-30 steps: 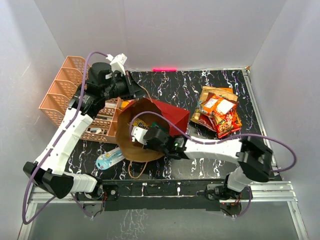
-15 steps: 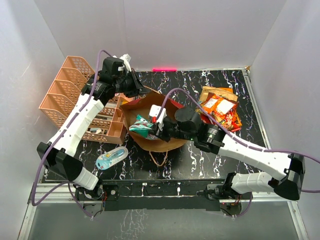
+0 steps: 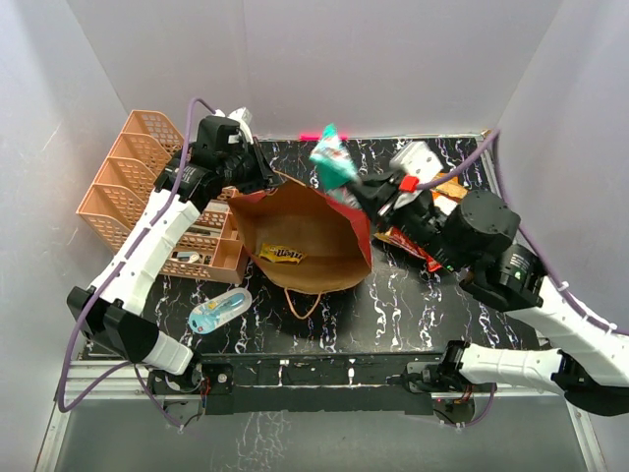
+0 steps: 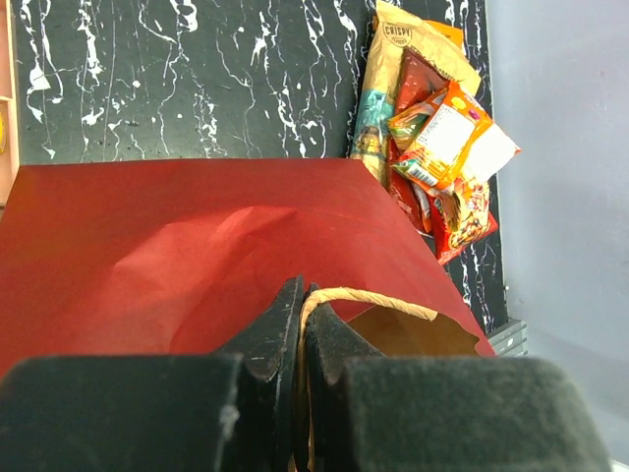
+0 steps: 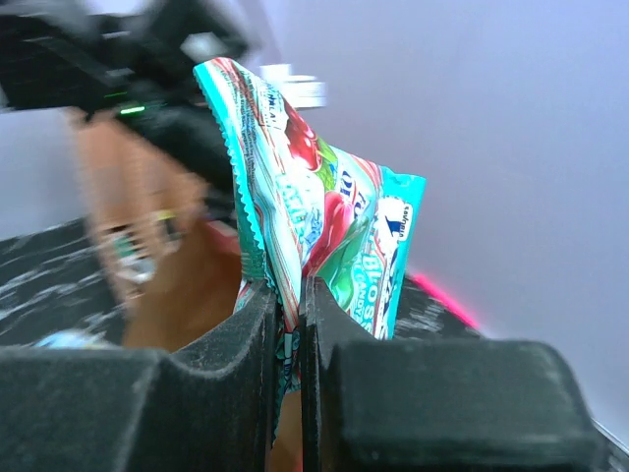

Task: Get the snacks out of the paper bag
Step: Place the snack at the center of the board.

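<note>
Right gripper: my right gripper (image 5: 288, 295) is pinched nearly closed on the lower edge of a teal glossy candy packet (image 5: 324, 216), which stands up out of the jaws.
Left gripper: my left gripper (image 4: 300, 307) is clamped tight on a thin twine loop handle (image 4: 378, 298) at the rim of the large paper gift bag (image 4: 177, 246). The bag is red outside and brown kraft inside.
Where the packet is: from above, the teal glossy candy packet (image 3: 332, 161) is in the air over the bag's far right corner, out of the mouth.
Packet handling: I judge it very light, with a soft, crinkly film that is slick between my pads. The flat crimped seam is the best place to grip. A pinch on the puffed middle could slip or crush what is inside.
Bag handling: the paper looks light and floppy, so it creases easily. I expect the mouth to sag unless I keep hold of the handle or the rim.
Bag position: the large paper gift bag (image 3: 334, 221) lies tipped on the black marbled table (image 3: 413, 305) with its mouth facing up and toward me.
Count in my grip: one packet.
Count in the bag: one small brown-and-yellow candy pack (image 3: 283, 255) lies on the kraft inner wall. I see no other.
Count already out: a heap of glossy snack packets (image 4: 432, 147) sits to the right of the bag. It holds a tan crisp bag plus orange and red packs, at least four, but they overlap too much for an exact count.
Count of handles: two, one in my left jaws and one hanging at the near rim (image 3: 300, 305).
Bystanders: one blue-white blister pack (image 3: 218, 312) and one pink plastic basket organizer (image 3: 128, 167).
</note>
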`<state>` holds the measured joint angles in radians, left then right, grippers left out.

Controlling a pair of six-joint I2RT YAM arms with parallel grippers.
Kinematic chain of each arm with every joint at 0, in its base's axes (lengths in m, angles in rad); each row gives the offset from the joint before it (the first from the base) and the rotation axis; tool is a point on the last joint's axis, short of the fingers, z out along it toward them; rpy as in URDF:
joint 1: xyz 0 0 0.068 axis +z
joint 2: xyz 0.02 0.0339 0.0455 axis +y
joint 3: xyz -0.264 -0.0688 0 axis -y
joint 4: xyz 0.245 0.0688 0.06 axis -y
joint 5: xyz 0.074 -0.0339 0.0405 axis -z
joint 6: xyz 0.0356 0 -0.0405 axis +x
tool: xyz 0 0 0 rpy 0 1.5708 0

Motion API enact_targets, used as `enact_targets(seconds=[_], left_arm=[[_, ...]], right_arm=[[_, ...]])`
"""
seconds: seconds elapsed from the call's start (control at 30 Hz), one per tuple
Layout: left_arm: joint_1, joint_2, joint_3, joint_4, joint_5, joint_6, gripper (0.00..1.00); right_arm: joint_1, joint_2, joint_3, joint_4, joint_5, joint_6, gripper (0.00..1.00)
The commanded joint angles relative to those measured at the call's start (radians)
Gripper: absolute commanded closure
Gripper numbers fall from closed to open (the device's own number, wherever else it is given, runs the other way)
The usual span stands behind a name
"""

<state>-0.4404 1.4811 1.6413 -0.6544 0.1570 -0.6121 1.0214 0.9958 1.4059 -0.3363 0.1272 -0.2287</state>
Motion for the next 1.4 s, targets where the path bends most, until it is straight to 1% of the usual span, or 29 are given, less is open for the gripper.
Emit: enact_targets(seconds=[0.0,0.07,0.1,0.13,0.17,0.23,0.4,0.5,0.6,0.8,0.9,0.97,1.23,1.37], left_arm=[[0.009,-0.039,-0.013,-0.016,-0.015,0.031,1.00],[0.009,-0.042,-0.016,-0.015,-0.012,0.035,1.00],[0.009,-0.045,-0.018,-0.014,-0.011,0.034,1.00],[0.009,-0.048,-0.020,-0.012,-0.008,0.035,1.00],[0.009,-0.050,-0.022,-0.008,-0.003,0.037,1.00],[0.011,-0.054,-0.027,-0.004,0.005,0.037,1.00],[0.011,-0.058,-0.037,0.006,0.027,0.037,1.00],[0.012,-0.061,-0.045,0.011,0.040,0.038,1.00],[0.011,-0.066,-0.054,0.017,0.048,0.037,1.00],[0.013,-0.067,-0.055,0.022,0.062,0.038,1.00],[0.014,-0.068,-0.057,0.025,0.068,0.036,1.00],[0.014,-0.070,-0.058,0.025,0.071,0.036,1.00],[0.016,-0.077,-0.071,0.027,0.078,0.035,1.00],[0.017,-0.081,-0.077,0.027,0.082,0.034,1.00]], right_arm=[[-0.002,0.050,0.020,0.124,0.568,-0.140,0.93],[-0.015,0.102,-0.005,0.149,0.740,-0.249,0.93],[-0.042,0.132,-0.022,0.168,0.810,-0.295,0.93],[-0.096,0.159,-0.034,0.172,0.842,-0.318,0.93],[-0.154,0.184,-0.052,0.172,0.858,-0.309,0.93],[-0.267,0.214,-0.098,0.168,0.840,-0.274,0.93],[-0.466,0.275,-0.191,0.149,0.705,-0.150,0.93],[-0.538,0.335,-0.228,0.122,0.697,-0.118,0.93],[-0.591,0.380,-0.269,0.146,0.655,-0.104,0.93],[-0.640,0.449,-0.323,0.185,0.550,-0.051,0.93],[-0.660,0.495,-0.344,0.205,0.546,-0.045,0.93],[-0.671,0.516,-0.354,0.206,0.514,-0.030,0.93],[-0.681,0.539,-0.432,0.225,0.422,0.071,0.93],[-0.689,0.546,-0.464,0.224,0.422,0.106,0.93]])
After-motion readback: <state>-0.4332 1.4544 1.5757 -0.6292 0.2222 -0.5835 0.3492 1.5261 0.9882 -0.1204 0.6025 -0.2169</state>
